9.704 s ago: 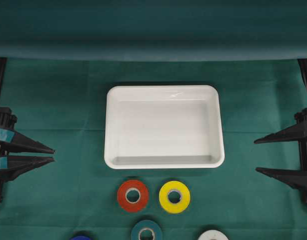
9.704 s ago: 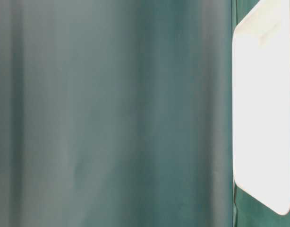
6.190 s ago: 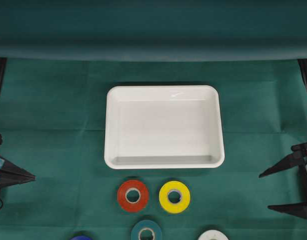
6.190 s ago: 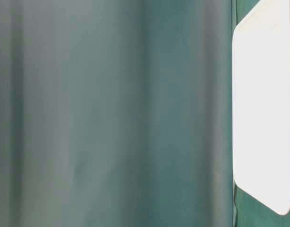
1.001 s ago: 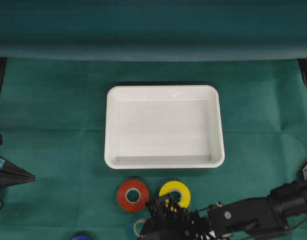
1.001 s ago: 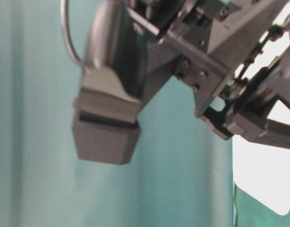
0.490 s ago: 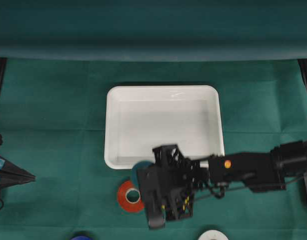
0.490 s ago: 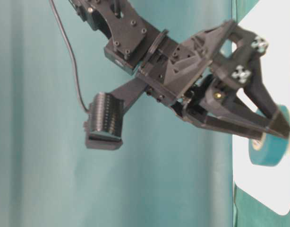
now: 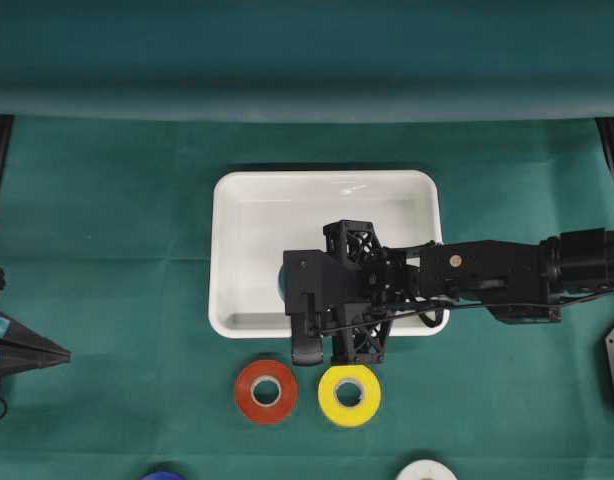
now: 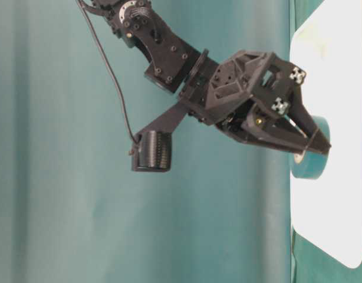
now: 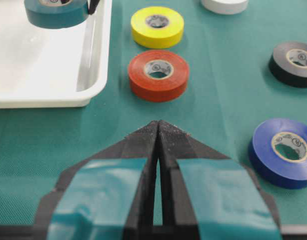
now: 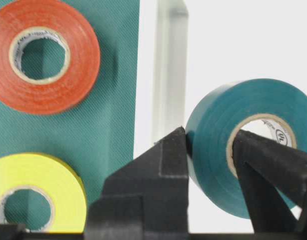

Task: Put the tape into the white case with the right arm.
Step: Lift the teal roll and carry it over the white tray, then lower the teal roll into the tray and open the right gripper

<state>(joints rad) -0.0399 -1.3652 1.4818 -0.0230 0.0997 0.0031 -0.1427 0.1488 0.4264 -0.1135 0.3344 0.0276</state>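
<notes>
Teal tape roll (image 12: 243, 165), cream-cored, pinched in right gripper (image 12: 208, 145) above white case (image 12: 253, 45).

Bright, even light falls from above in the overhead view, and soft shadows sit close under the rolls on the green worktop (image 9: 107, 200). A small glare streak shows on the far rim of the white case (image 9: 353, 187), whose glossy floor looks almost blown out at table level. There the backdrop is a smooth, featureless blur, while the right arm (image 10: 169, 56) is crisp. In the right wrist view the end effector (image 12: 208, 150) is blurred, and the red roll (image 12: 46, 55) is sharper.
</notes>
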